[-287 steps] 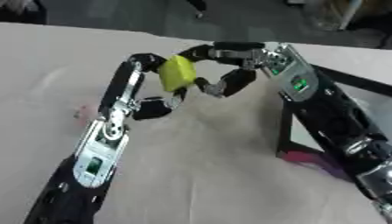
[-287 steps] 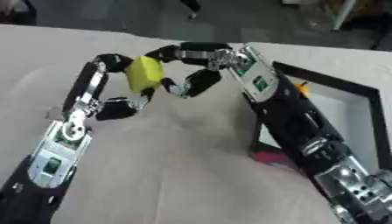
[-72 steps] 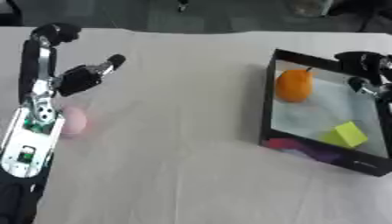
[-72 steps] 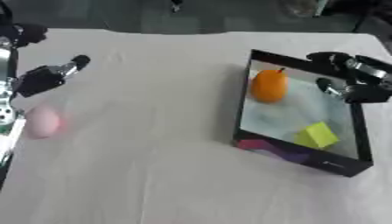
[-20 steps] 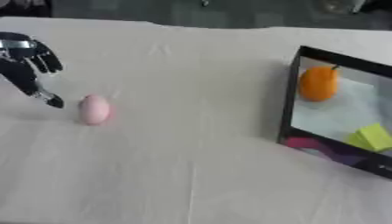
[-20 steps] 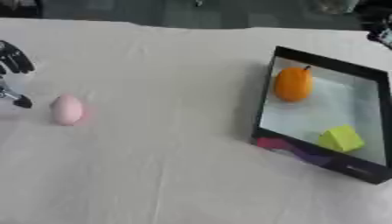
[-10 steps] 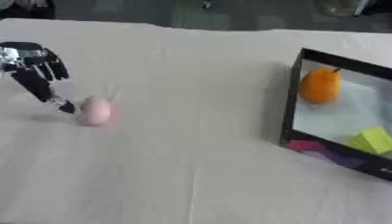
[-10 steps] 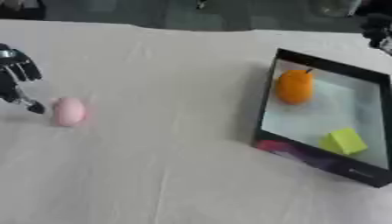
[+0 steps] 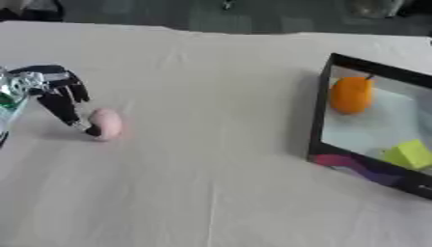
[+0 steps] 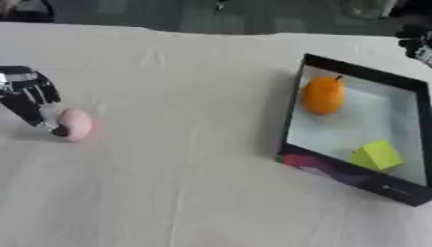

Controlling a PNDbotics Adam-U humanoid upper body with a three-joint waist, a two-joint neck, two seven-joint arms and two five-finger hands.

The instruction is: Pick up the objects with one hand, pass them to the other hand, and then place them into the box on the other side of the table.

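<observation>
The left hand [image 9: 52,96], fingers spread, touches a pink egg-shaped object [image 9: 105,123] on the surface [image 9: 211,144]. It looks light, smooth and apt to roll. Best cupped around its middle.

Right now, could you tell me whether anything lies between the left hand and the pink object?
Nothing visible does. The left hand is beside the pink egg-shaped object, its lowest fingertip at the object's left side, with only bare cloth-covered table around them.

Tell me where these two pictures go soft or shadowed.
Left eye view: the left hand and pink egg-shaped object have smeared edges; a faint shadow lies under them on the cloth. Right eye view: the box throws a dim shadow on its left side; the right hand is a dark blur at the upper edge.
</observation>
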